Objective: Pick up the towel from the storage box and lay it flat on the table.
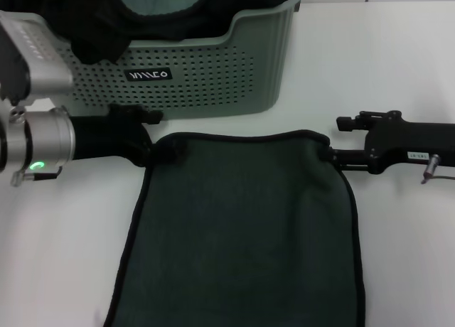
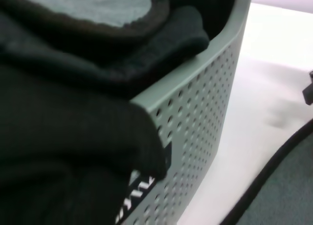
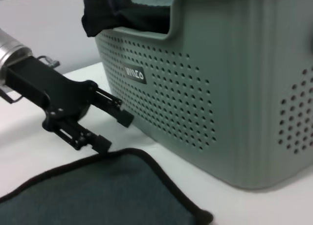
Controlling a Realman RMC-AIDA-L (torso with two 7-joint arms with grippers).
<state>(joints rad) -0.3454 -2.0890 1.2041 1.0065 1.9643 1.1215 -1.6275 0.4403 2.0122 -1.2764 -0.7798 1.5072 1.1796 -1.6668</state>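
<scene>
The towel [image 1: 242, 234] lies spread flat on the white table [image 1: 398, 57], dark grey-green face up, its far edge just in front of the storage box [image 1: 213, 78]. It also shows in the left wrist view [image 2: 291, 191] and the right wrist view [image 3: 98, 195]. My left gripper [image 1: 158, 135] is open at the towel's far left corner, with one finger touching the edging. The right wrist view shows this gripper [image 3: 115, 133] with nothing between its jaws. My right gripper [image 1: 338, 138] is open at the far right corner, one finger at the edging.
A black cloth [image 1: 92, 35] hangs over the sage-green basket's left rim, and a paler teal cloth [image 1: 160, 0] lies inside. The basket wall [image 3: 220, 102] stands close behind my left gripper. Bare table lies to the right of the towel.
</scene>
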